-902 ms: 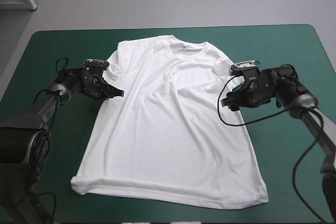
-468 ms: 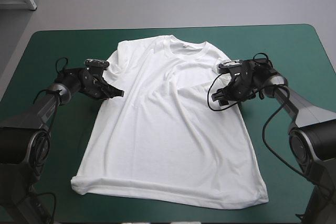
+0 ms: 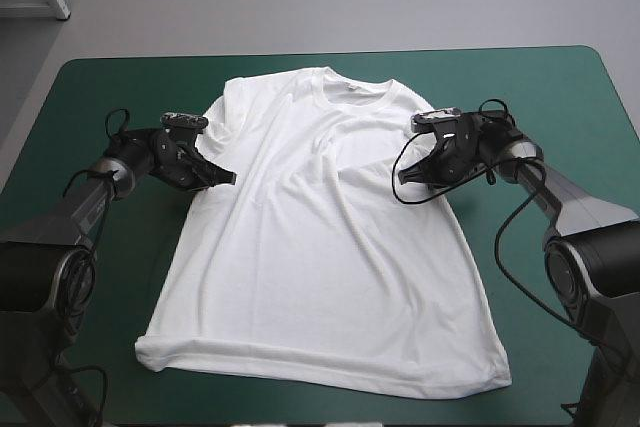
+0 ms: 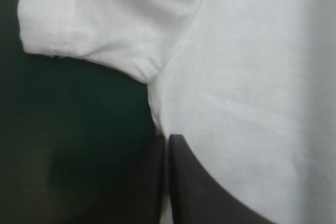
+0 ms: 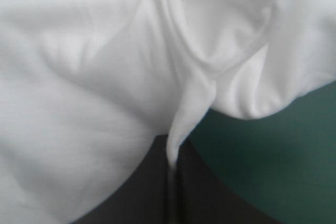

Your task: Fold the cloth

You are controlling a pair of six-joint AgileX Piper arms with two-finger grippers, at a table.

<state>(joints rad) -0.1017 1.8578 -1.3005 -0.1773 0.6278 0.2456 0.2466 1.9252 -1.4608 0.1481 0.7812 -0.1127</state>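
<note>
The T-shirt (image 3: 320, 237) lies spread flat, collar away from the robot and hem nearest it. The teal-green counter (image 3: 560, 97) shows on every side of it. The T-shirt looks light, thin and limp, likely to sag and wrinkle when lifted, so the side seams just under the sleeves seem sound places to hold. The left tool (image 3: 226, 177) is pressed together on the T-shirt's edge under the sleeve on the robot's left. The right tool (image 3: 404, 176) pinches a raised fold of the T-shirt under the opposite sleeve.
</note>
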